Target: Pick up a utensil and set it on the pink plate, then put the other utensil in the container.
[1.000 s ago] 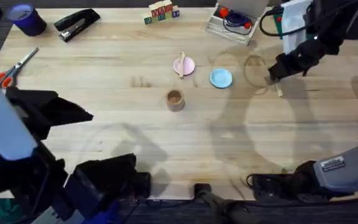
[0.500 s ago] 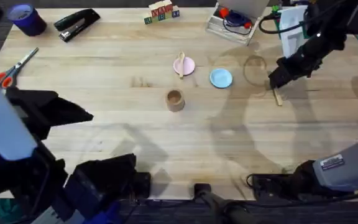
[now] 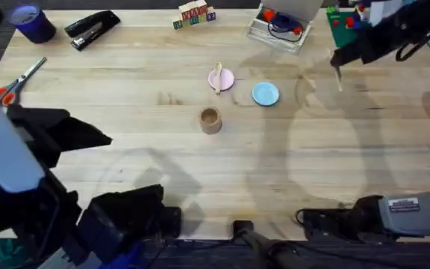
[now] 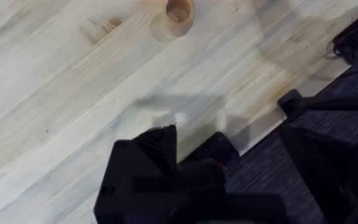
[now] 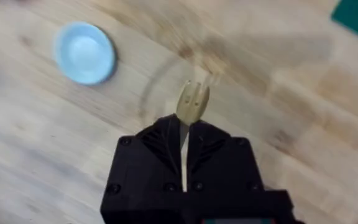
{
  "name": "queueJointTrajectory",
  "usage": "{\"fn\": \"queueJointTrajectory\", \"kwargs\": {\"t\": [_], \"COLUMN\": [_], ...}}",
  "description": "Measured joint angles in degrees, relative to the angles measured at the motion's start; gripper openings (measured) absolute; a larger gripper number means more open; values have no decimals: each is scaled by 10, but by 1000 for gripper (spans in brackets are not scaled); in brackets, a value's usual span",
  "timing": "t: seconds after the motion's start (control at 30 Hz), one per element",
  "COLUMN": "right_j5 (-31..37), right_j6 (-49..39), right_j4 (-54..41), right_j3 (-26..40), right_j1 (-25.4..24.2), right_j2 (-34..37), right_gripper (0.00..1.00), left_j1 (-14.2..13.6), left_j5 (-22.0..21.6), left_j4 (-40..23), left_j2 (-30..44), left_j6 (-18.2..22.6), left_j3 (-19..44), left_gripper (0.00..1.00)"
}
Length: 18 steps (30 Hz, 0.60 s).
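The small brown wooden cup [image 3: 210, 119] stands just ahead of the small pale pink plate [image 3: 221, 78], where the pale wooden spoon [image 3: 217, 77] already lies. At far right, the right gripper [image 3: 337, 60] grips the small pronged wooden fork [image 5: 192, 101] aloft; the second step is underway, and next it must travel to the cup.

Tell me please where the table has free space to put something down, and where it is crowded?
Free: the wide wood between the wooden cup and the near edge, and the stretch between the scissors and the pink plate. Crowded: the far edge, with stapler, blocks and clear box.
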Motion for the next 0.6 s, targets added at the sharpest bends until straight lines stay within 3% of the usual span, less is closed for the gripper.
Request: {"fn": "queueJointTrajectory", "kwargs": {"t": [0.2,0.6], "right_j5": [-113,-419], "right_j6": [-31,-145], "right_j4": [3,4], "right_j3": [2,3], "right_j1": [0,0], "right_j2": [-35,-49], "right_gripper": [31,32], "left_j1": [0,0], "left_j5": [0,0], "left_j4": [0,0], "left_j2": [0,0], "left_j6": [0,0], "left_j3": [0,0], "left_gripper": [995,995]}}
